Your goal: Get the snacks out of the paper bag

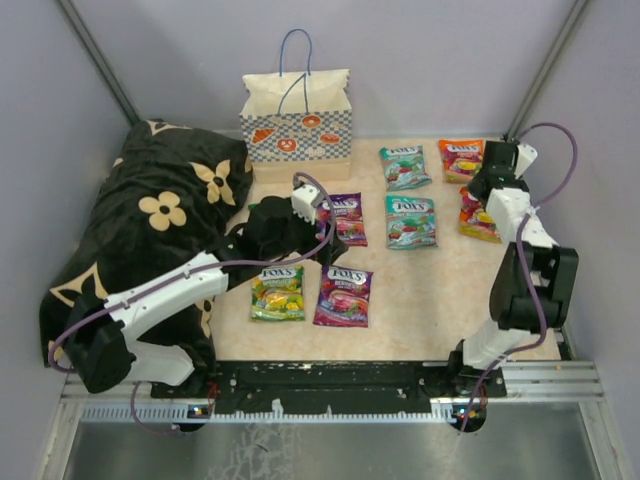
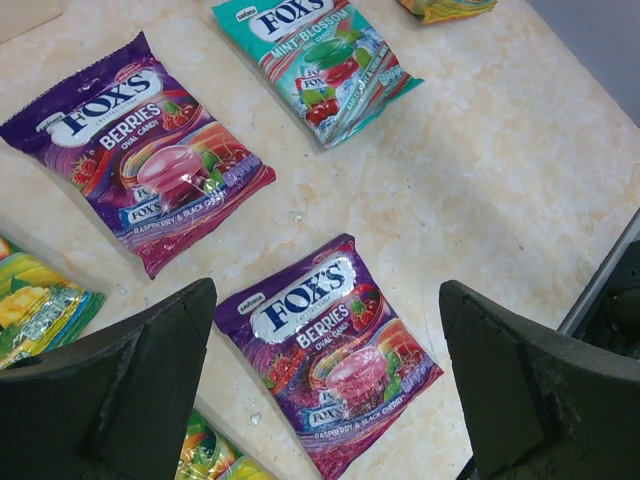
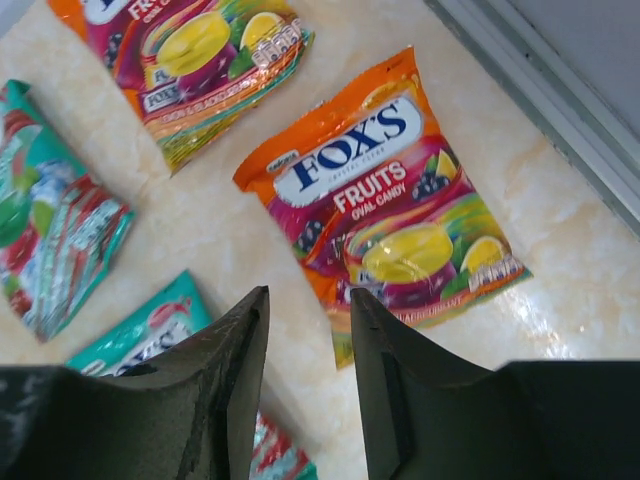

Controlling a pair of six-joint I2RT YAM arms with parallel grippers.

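Left end effector [image 2: 325, 290] spread wide over purple packet [image 2: 330, 372] | right end effector [image 3: 308, 296] jaws close together, empty | risk: my reach could topple upright paper bag [image 1: 297, 125] or sweep laid-out snacks [image 1: 410, 220]

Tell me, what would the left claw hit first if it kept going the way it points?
Most likely the purple Berries packet lying right below the open left gripper, though depth is unclear.

Cream paper bag [image 1: 296, 125] with a blue-and-white checkered lower band, orange stickers and blue cord handles. Black cushion [image 1: 160, 210] with cream flower motifs. Glossy purple packet [image 2: 330, 350], teal packet [image 2: 315, 65], orange packet [image 3: 385, 195] and green packet [image 1: 278, 292], each lettered dark blue on white. Mottled beige table [image 1: 440, 290].
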